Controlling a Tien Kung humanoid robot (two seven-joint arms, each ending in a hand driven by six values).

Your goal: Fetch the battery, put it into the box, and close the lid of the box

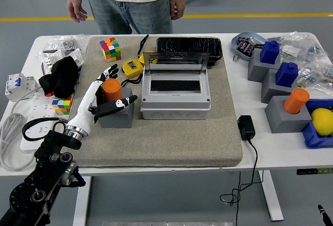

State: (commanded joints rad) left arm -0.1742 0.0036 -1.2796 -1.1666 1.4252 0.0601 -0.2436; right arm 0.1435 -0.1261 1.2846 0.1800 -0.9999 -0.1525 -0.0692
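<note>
An orange cylindrical battery stands upright in a grey block on the grey mat, left of the grey box. The box's clear lid is raised and its inside shows dark. My left hand reaches in from the lower left, its fingers spread around the battery: the thumb lies across the block in front, the other fingers rise behind and to the left. They have not closed on it. My right hand is out of view but for a fingertip.
A person stands at the far edge, hands hanging. A Rubik's cube, yellow tape measure and black tray lie behind. A black cloth sits left. Grey blocks with blue and orange caps stand right; a black adapter lies near the mat.
</note>
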